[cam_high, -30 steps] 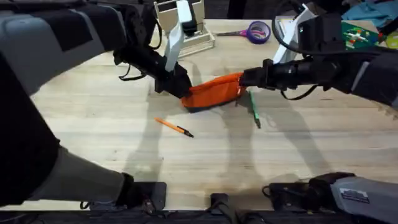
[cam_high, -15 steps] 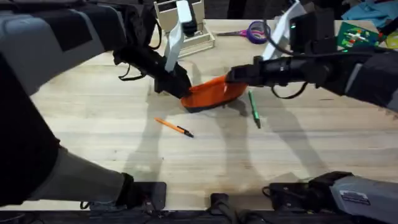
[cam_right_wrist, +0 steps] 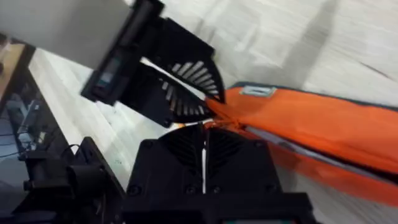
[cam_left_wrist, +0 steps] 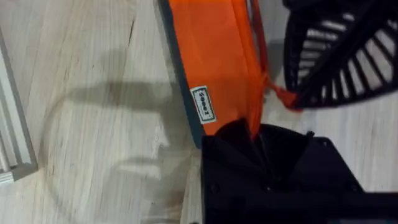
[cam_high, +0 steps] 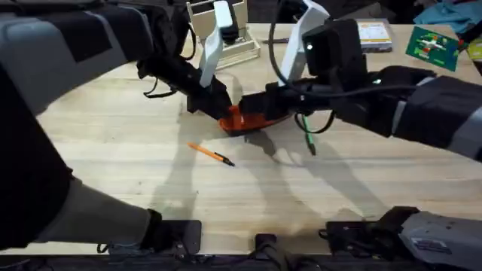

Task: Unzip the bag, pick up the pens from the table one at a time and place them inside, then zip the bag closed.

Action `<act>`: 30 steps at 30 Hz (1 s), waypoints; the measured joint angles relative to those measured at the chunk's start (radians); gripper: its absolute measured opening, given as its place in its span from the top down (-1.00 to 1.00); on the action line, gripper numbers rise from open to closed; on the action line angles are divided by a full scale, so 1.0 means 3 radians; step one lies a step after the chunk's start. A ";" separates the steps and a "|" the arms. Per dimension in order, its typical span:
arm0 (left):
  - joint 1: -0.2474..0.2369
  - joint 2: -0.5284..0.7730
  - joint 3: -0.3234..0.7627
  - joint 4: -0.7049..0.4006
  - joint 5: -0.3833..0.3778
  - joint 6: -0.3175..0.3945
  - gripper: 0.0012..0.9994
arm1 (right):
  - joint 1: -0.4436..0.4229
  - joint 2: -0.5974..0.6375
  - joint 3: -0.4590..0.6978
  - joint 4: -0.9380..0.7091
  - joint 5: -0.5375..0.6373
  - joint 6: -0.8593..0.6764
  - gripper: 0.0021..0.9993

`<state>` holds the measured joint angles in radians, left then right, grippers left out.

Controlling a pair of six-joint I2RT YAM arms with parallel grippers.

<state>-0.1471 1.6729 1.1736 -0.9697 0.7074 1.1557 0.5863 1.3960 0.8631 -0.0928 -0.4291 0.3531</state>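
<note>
Clearly we are in the opening step: the bag [cam_high: 242, 120] is held up above the table [cam_high: 135, 150] and both our grippers work at it. Our left gripper [cam_high: 217, 105] is clenched on one end of the bag; in the left wrist view its black fingers [cam_left_wrist: 261, 155] pinch the orange fabric at the end of the zipper seam. Our right gripper [cam_high: 265, 105] has reached across the top of the bag, and in the right wrist view its fingers [cam_right_wrist: 202, 146] are closed on what looks like the orange zipper tag, just beside the other gripper's ribbed pad. That view shows a pale line running along the bag's top behind the tag, which we judge to be the zipper parting, though we cannot tell how far it is open. Neither pen is inside. The orange pen [cam_high: 211, 154] lies on the table near the bag, on the side toward our bases, and the green pen [cam_high: 307, 135] lies just beside the bag's far end from the left gripper. So, by our reading, finishing the unzip, both pens and the closing zip all remain.
</note>
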 joint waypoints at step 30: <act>0.0018 0.0000 0.0000 -0.0001 -0.0029 0.0037 0.92 | 0.0172 -0.0516 0.0019 -0.0409 0.0218 -0.0292 -0.99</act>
<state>-0.1417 1.6728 1.1736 -0.9701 0.6987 1.1667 0.6378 1.2412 0.8688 -0.2156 -0.3637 0.2656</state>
